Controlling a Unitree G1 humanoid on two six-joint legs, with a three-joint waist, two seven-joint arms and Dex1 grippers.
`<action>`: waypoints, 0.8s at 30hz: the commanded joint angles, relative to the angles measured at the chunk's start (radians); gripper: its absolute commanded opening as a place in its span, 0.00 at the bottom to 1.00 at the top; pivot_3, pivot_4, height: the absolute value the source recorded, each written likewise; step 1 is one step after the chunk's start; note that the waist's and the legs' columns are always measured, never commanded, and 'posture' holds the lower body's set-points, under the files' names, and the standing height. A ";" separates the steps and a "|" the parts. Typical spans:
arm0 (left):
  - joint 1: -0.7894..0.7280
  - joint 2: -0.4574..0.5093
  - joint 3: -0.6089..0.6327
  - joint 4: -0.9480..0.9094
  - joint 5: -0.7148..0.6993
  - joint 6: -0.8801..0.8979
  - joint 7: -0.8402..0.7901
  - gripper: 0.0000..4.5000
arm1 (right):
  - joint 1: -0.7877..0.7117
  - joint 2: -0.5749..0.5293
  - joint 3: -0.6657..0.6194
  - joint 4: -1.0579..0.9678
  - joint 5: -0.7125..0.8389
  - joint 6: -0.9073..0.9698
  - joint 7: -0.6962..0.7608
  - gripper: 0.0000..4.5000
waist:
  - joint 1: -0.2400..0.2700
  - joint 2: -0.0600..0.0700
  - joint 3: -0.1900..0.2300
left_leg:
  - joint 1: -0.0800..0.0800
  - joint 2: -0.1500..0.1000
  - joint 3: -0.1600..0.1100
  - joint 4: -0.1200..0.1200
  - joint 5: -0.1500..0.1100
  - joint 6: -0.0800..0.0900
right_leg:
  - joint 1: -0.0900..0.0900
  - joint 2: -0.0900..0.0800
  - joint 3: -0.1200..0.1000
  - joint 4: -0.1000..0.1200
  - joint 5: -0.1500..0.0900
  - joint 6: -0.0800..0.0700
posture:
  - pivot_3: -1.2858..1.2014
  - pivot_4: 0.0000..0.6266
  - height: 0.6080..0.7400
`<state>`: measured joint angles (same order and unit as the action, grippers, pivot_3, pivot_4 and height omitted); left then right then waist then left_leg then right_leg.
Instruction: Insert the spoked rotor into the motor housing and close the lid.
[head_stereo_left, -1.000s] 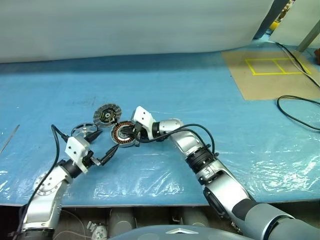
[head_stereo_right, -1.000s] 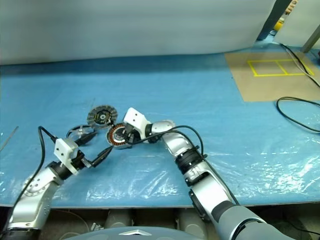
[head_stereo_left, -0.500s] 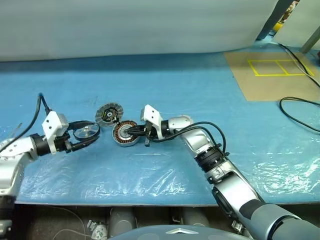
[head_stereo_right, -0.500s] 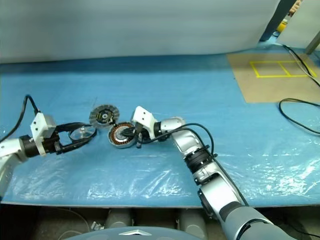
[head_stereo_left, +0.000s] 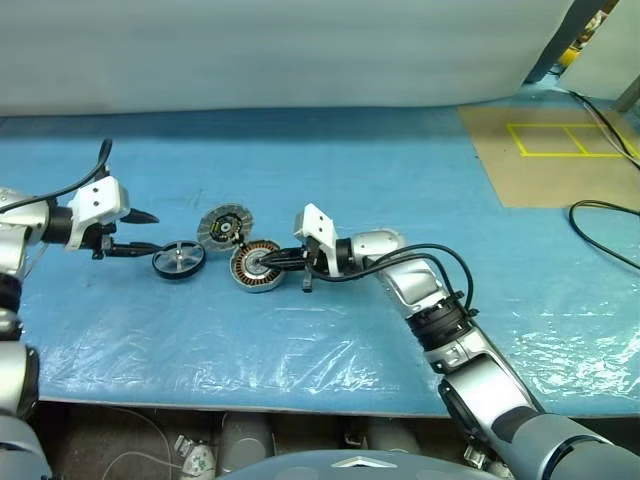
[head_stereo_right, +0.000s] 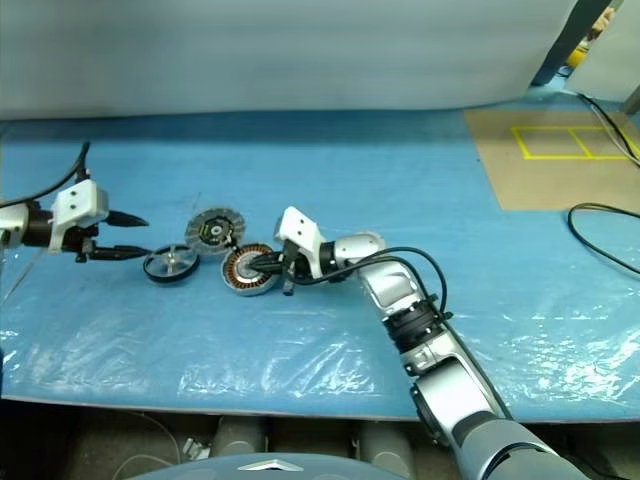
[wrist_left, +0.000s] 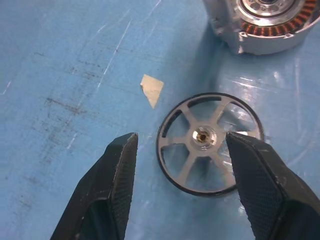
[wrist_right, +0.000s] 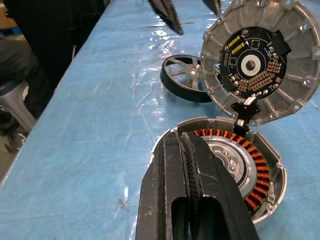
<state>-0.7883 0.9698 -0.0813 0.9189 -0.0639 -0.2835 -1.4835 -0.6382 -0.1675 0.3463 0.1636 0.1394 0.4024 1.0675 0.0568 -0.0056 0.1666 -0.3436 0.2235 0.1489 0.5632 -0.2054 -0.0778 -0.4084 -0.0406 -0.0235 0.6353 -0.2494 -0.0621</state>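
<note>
The spoked rotor (head_stereo_left: 179, 260) lies flat on the blue sheet, a dark ring with silver spokes (wrist_left: 208, 142). My left gripper (head_stereo_left: 140, 232) hovers just left of it, open, its fingers (wrist_left: 112, 185) partly spread with nothing held. To the rotor's right, the motor housing (head_stereo_left: 257, 265) faces up, showing its copper windings (wrist_right: 257, 175). The lid (head_stereo_left: 222, 225) stands tilted at the housing's far edge, its dark inner face with yellow marks (wrist_right: 260, 60) showing. My right gripper (head_stereo_left: 268, 262) is shut and empty, its tips over the housing's middle.
A small paper scrap (wrist_left: 151, 89) lies on the sheet near the rotor. A brown board with yellow tape (head_stereo_left: 545, 150) and a black cable (head_stereo_left: 610, 225) are far right. A pale curtain runs along the back. The table's front edge is close.
My left arm swung from the front of the table out to the left and up, and now points at the rotor. Its fingers closed partway. The right gripper stays at the housing.
</note>
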 joint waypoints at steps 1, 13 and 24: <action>-0.075 -0.023 -0.036 0.117 0.078 -0.137 0.009 0.64 | 0.026 -0.039 -0.016 -0.121 0.051 0.036 0.019 0.00 | 0.002 0.000 0.000 | -0.001 0.000 0.000 0.000 0.000 0.000 | 0.000 0.000 0.000 0.000 0.000 0.000 | 0.52 0.24 1.00; -0.109 -0.070 -0.069 0.272 0.206 -0.414 0.126 0.64 | 0.098 -0.102 -0.012 -0.218 0.076 0.053 -0.023 0.00 | 0.017 -0.001 0.000 | -0.004 0.000 -0.001 0.000 -0.001 -0.002 | 0.000 0.000 -0.001 0.000 0.000 0.001 | 0.52 0.24 1.00; -0.046 -0.090 -0.049 0.285 0.198 -0.495 0.163 0.64 | 0.142 -0.085 0.012 -0.267 0.081 0.085 -0.081 0.00 | 0.021 -0.001 0.001 | -0.004 0.000 -0.002 0.001 -0.001 -0.002 | 0.000 0.000 -0.001 0.001 0.000 0.001 | 0.52 0.24 1.00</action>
<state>-0.8385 0.8690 -0.1547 1.2068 0.1570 -0.7597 -1.3101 -0.4935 -0.2616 0.3588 -0.0554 0.1980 0.4889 0.9938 0.0777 -0.0068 0.1671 -0.3472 0.2240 0.1474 0.5640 -0.2063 -0.0796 -0.4085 -0.0405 -0.0247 0.6367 -0.2491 -0.0614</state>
